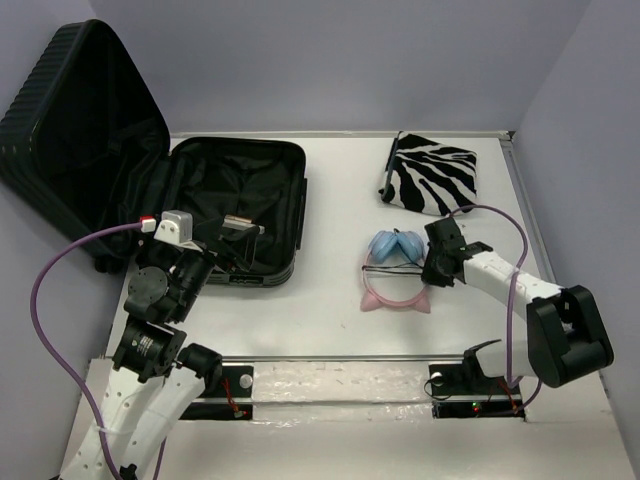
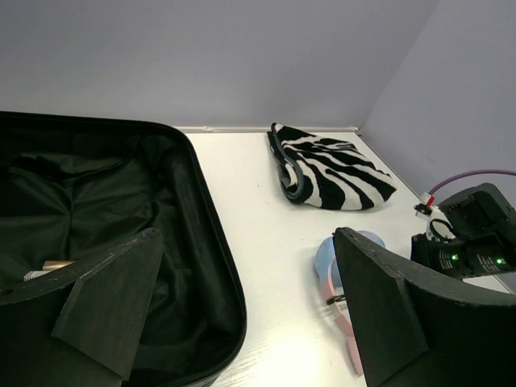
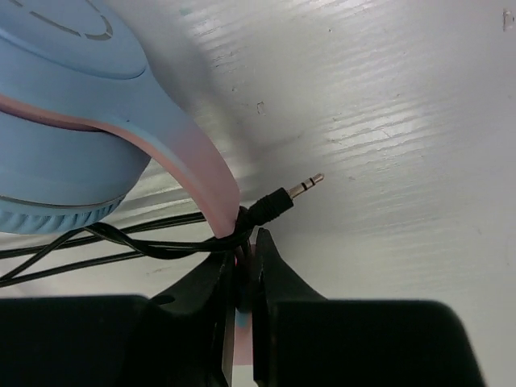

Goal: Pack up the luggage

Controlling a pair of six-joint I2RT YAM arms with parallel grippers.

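Observation:
The luggage [image 1: 245,175] is a large black ribbed suitcase lying open at the left, its lid propped against the wall. It also shows in the left wrist view [image 2: 121,201]. Pink and blue cat-ear headphones [image 1: 395,270] lie on the white table to its right. My right gripper [image 1: 432,272] is shut on the pink headband [image 3: 201,169], where a black audio cable [image 3: 282,201] with a bare jack plug wraps round it. My left gripper [image 1: 215,255] is open and empty over the suitcase's near right edge [image 2: 246,242].
A zebra-striped pouch [image 1: 432,172] lies at the back right, also in the left wrist view [image 2: 334,165]. A small tan and silver item [image 1: 240,222] rests on the suitcase lining. Walls close in on the left, back and right. Purple cables loop from both arms.

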